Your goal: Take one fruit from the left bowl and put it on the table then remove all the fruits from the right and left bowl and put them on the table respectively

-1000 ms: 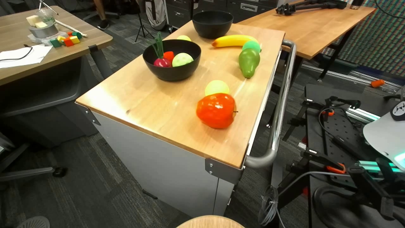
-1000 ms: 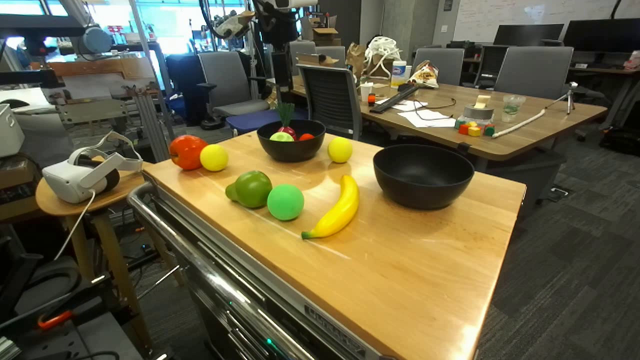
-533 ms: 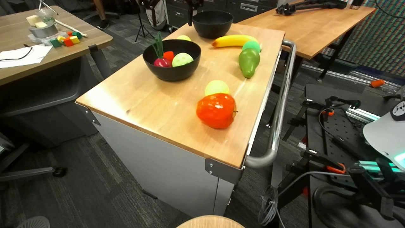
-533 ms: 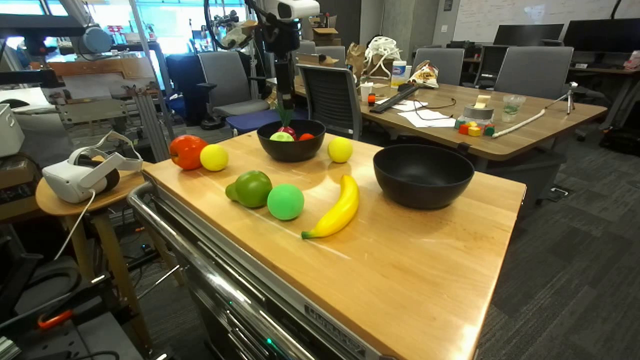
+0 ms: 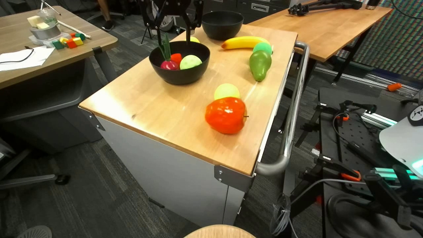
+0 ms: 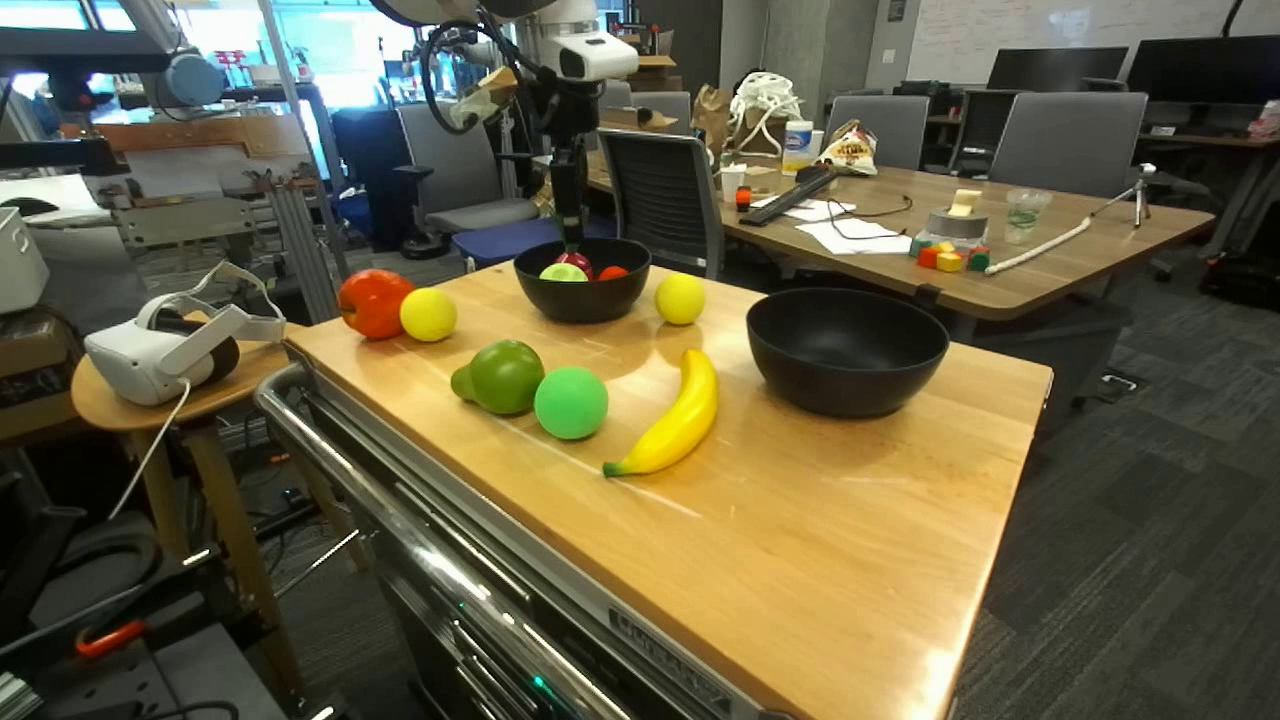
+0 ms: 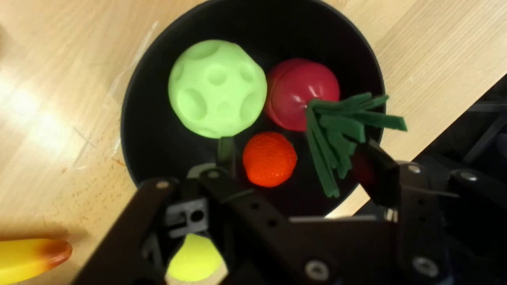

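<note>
You see a pale yellow-green fruit [image 7: 218, 89]; it is round, and the side that shows has many shallow round dents. It sits inside a black bowl [image 5: 180, 77], just beside a crimson onion [image 7: 303, 91] with green leaves and near a small orange-red piece [image 7: 270, 159]. Your jaws stand well apart over this bowl and have hold of nothing. In the wrist view, the fruit lies outside the gap of the jaws, next to one fingertip [image 7: 226, 152]; whether they touch, you cannot tell. The orange-red piece appears between the two tips. The bowl stands on a light wooden tabletop [image 6: 820, 540] with a metal rail [image 5: 294, 105] along its side. There you find also a second black bowl [image 6: 850, 390], a banana [image 6: 670, 425], a green ball [image 6: 571, 404] beside a green pear-shaped fruit [image 6: 505, 378], a big red fruit [image 6: 375, 304] next to a yellow ball [image 6: 428, 315], and another yellow ball [image 6: 680, 299]. In an exterior view, a white headset [image 6: 130, 365] rests on a stool [image 6: 120, 415], and behind the tabletop is a wooden desk [image 6: 1060, 268] with grey chairs [image 6: 1070, 145].
</note>
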